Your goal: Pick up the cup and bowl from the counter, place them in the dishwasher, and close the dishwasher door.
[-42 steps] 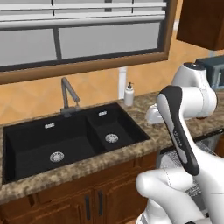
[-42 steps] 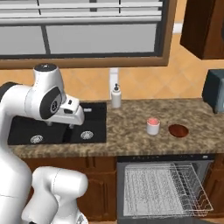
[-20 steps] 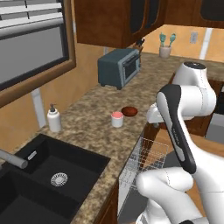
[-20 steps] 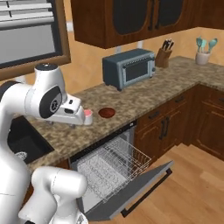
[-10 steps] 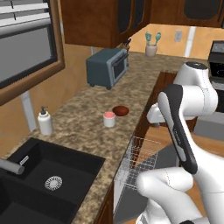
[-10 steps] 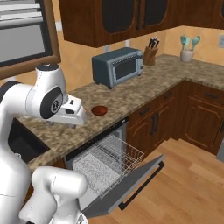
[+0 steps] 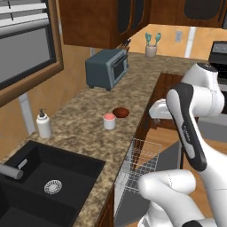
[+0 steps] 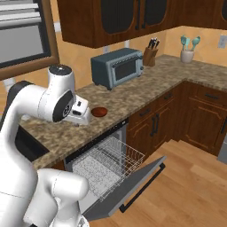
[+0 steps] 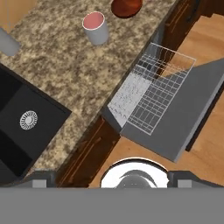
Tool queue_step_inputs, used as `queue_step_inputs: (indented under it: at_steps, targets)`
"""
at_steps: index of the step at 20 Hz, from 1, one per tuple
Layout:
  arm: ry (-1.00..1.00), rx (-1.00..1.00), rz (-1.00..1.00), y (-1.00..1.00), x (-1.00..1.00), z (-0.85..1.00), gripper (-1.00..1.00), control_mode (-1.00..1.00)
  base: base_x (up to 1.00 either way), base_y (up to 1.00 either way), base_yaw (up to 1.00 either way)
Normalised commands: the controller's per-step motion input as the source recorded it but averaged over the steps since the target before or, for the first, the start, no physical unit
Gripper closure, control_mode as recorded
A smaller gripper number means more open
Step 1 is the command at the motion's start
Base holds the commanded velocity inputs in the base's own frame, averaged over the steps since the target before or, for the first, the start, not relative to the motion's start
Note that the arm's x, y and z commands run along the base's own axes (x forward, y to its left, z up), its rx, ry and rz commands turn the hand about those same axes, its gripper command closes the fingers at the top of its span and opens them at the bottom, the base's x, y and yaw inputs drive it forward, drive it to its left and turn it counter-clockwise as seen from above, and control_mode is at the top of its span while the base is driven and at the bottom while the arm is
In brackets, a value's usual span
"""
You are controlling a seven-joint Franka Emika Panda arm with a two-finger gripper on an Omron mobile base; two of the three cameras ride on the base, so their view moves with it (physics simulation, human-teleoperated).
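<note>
The cup [image 7: 109, 121], pale with a red inside, stands on the brown speckled counter [image 7: 84, 115]. The dark reddish bowl [image 7: 120, 112] lies just beyond it, a little apart. The hand view looks down on the cup [image 9: 95, 27] and the bowl [image 9: 126, 6] near its top edge. Below the counter's front edge the dishwasher door [image 8: 133, 190] hangs open, and the wire rack [image 8: 106, 163] is pulled out. My gripper [image 8: 83, 116] hovers high over the floor in front of the counter, short of the cup. It is open, its fingertips [image 9: 42, 178] wide apart with nothing between them.
A blue-grey toaster oven [image 7: 106, 68] stands further along the counter, with a knife block [image 8: 150, 52] and a utensil jar [image 8: 188, 51] beyond. The black sink [image 7: 44, 177] and a white soap dispenser [image 7: 43, 125] are at the near left. Wooden floor [image 8: 190, 186] lies in front of the open door.
The whole picture has swung from the sink along the counter to the dishwasher, so the base has moved. The arm has shifted a little and the gripper stays open.
</note>
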Motion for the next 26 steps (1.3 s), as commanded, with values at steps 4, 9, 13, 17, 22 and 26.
queue_step_inputs:
  at_steps: [4,9,13,17,22,26]
  targets:
    - [-0.15,0.26,-0.03,0.29,0.51,-0.14,-1.0,-1.0,0.0,0.0,0.0]
    - [0.03,0.09,-0.1,0.71,0.73,-0.29,-1.0,-1.0,0.0,0.0,0.0]
    - [0.17,0.07,-0.12,0.32,0.72,-0.19,-1.0,-1.0,0.0,0.0,0.0]
    - [0.18,0.02,-0.11,0.0,0.73,-0.11,-1.0,-1.0,0.0,0.0,0.0]
    - [0.07,0.0,-0.1,0.0,0.76,-0.18,-1.0,-1.0,0.0,0.0,0.0]
    - [0.01,0.0,-0.06,0.0,0.58,-0.53,-1.0,-1.0,0.0,0.0,0.0]
